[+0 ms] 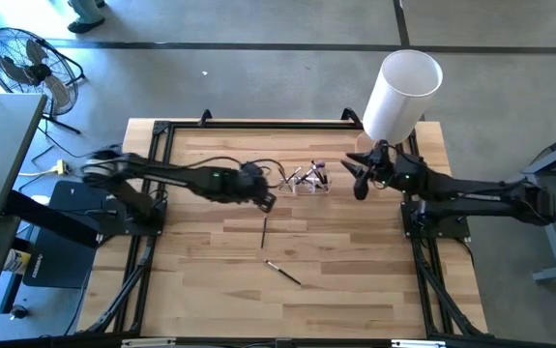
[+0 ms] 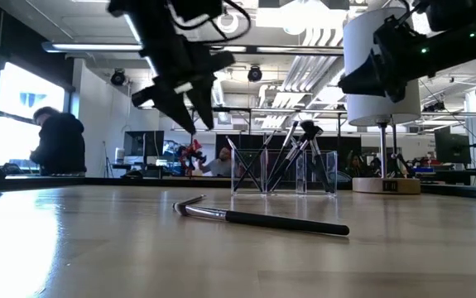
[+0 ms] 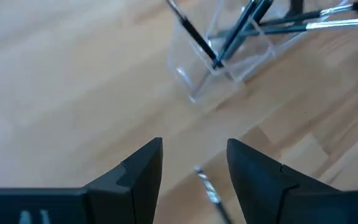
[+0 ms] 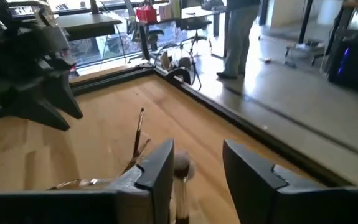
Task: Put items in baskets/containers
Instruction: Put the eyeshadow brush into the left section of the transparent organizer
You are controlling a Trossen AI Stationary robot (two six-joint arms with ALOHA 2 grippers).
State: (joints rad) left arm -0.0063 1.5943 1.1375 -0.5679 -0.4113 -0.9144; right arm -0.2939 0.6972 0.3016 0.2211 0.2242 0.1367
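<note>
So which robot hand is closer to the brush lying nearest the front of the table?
Left. The left gripper hovers behind that brush; the right gripper is farther, near the clear tray.

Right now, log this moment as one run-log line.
left gripper: open, above table | right gripper: open, beside clear tray | brushes in tray | two brushes on table

Right gripper (image 4: 197, 168) hangs over the wooden table (image 4: 104, 143), fingers apart, brush tips (image 4: 180, 167) poking up between them. The left gripper (image 4: 38, 81) looms dark just across. Beyond the table edge, a person's legs (image 4: 236, 37) stand on the floor.
</note>
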